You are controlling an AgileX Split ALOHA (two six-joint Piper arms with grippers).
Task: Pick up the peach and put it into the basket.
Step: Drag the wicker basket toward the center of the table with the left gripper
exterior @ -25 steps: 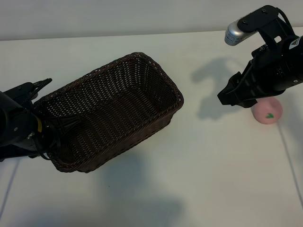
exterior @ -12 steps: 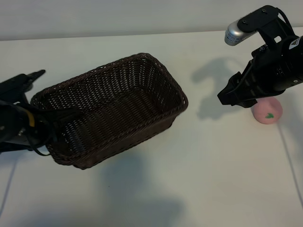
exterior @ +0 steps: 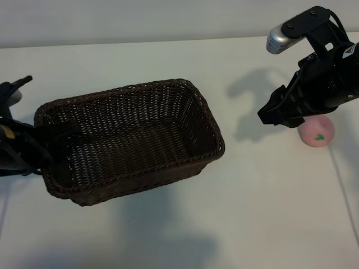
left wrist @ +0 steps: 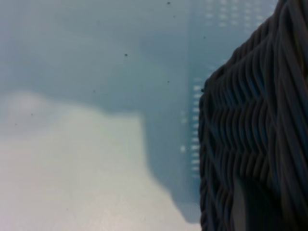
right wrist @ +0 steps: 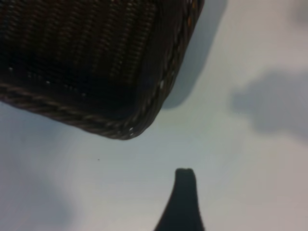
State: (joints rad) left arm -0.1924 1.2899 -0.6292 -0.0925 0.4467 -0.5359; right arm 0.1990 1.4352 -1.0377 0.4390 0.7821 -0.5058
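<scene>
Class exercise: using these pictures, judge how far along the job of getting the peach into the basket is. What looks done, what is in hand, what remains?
Done: nothing yet; the peach lies on the table, outside the empty basket. In hand: the left gripper is at the basket's left end wall, and the right gripper hangs open next to the peach without holding it. Left: grasp the peach, carry it over and drop it into the basket.

**A:** What's laid out here?

**B:** A white tabletop (exterior: 185, 224). The left hand (exterior: 53, 134) sits at the short end wall of a dark brown wicker basket (exterior: 132, 137).

**A:** And the other arm?

**B:** The right hand (exterior: 275, 115) points down toward the tabletop. Just behind it lies a pale pink peach (exterior: 317, 132), well apart from the basket.
</scene>
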